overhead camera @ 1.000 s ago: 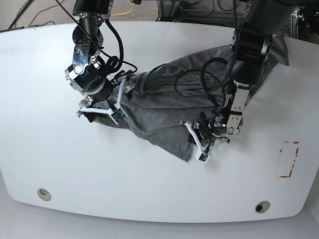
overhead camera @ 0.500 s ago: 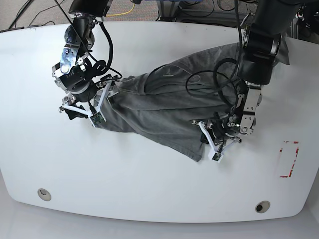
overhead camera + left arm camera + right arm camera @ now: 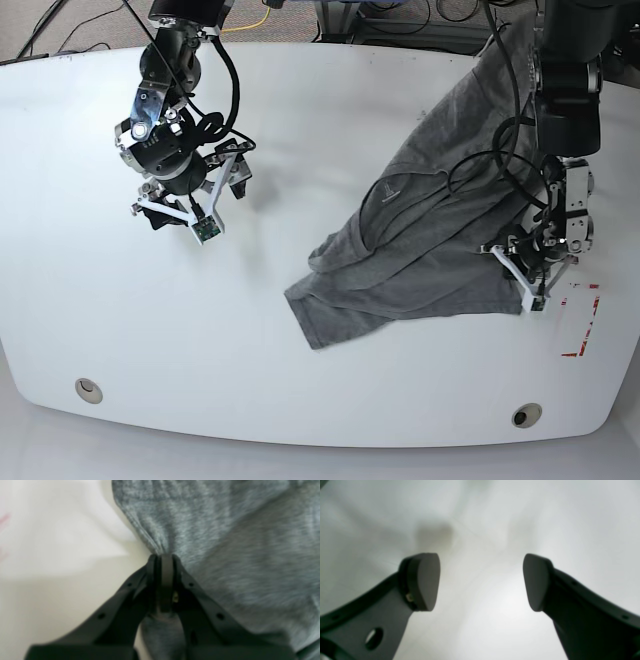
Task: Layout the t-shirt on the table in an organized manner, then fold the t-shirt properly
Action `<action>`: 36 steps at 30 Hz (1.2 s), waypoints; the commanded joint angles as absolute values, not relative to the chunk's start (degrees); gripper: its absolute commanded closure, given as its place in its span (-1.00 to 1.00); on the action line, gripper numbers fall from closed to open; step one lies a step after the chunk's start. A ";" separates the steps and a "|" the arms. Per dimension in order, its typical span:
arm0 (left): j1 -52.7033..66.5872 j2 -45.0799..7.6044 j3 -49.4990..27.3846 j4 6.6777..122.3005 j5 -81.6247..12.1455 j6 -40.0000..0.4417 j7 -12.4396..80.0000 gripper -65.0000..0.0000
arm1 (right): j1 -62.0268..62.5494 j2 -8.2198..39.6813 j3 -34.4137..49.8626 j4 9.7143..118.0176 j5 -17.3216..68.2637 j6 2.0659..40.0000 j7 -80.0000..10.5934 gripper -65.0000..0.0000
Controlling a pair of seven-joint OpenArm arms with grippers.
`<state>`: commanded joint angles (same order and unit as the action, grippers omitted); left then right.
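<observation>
Left gripper (image 3: 163,560) jaws pinched tight on t-shirt (image 3: 430,250) edge, near red tape mark (image 3: 582,318). Right gripper (image 3: 481,581) jaws wide, empty, over bare table (image 3: 300,390). Shirt bunched right of centre; layout unfinished, folding not begun.

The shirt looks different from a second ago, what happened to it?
The right gripper let go of the shirt and now hangs open over bare table. The left gripper stayed shut on the cloth and dragged it toward the red tape mark, so the shirt slid that way. The table and tape mark did not move.
</observation>
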<state>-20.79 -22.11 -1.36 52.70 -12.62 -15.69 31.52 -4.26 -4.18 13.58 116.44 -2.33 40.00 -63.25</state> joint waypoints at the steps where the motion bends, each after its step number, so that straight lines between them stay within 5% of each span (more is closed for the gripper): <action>1: -20.35 -22.73 -2.59 52.70 -12.62 -15.69 31.52 0.97 | -4.44 -5.05 13.58 116.44 -2.33 40.00 -63.25 -0.53; 6: -17.27 -24.57 -8.75 52.70 -12.62 -15.69 31.52 0.97 | -4.79 -9.00 11.74 116.26 -1.27 40.00 -63.34 -0.54; 17: -14.20 -25.27 -10.59 55.34 -12.70 -15.87 31.78 0.97 | -4.44 -9.00 -3.12 111.25 11.91 40.00 -64.75 -0.53; 36: -11.47 -25.10 -10.59 60.79 -12.70 -15.87 32.04 0.97 | 7.69 -9.00 -6.73 84.44 15.87 40.00 -52.00 -0.53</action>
